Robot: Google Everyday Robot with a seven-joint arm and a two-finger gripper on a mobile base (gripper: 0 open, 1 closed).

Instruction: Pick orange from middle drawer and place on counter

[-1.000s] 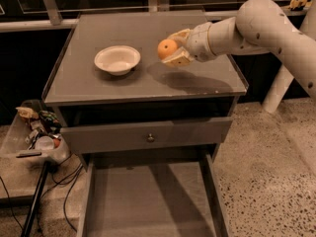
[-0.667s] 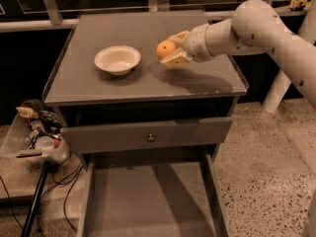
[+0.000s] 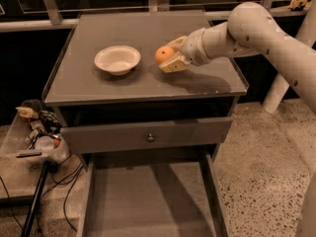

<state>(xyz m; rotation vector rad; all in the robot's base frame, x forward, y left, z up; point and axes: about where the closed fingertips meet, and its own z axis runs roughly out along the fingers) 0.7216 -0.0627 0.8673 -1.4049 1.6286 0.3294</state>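
Observation:
The orange [image 3: 163, 54] is held between the fingers of my gripper [image 3: 170, 56], just above the counter [image 3: 148, 31] at its middle right. The gripper is shut on the orange, and the white arm reaches in from the right. The middle drawer [image 3: 148, 201] stands pulled out below, and its flat dark floor is bare. A grey drawer front with a small round knob [image 3: 150, 138] sits above it.
A white bowl [image 3: 117, 59] stands on the counter left of the orange. A bin of clutter [image 3: 39, 132] and cables lie on the floor at the left. A white post [image 3: 276, 90] stands at the right.
The gripper with the orange has moved slightly left and down toward the counter. The bowl and drawers have not moved.

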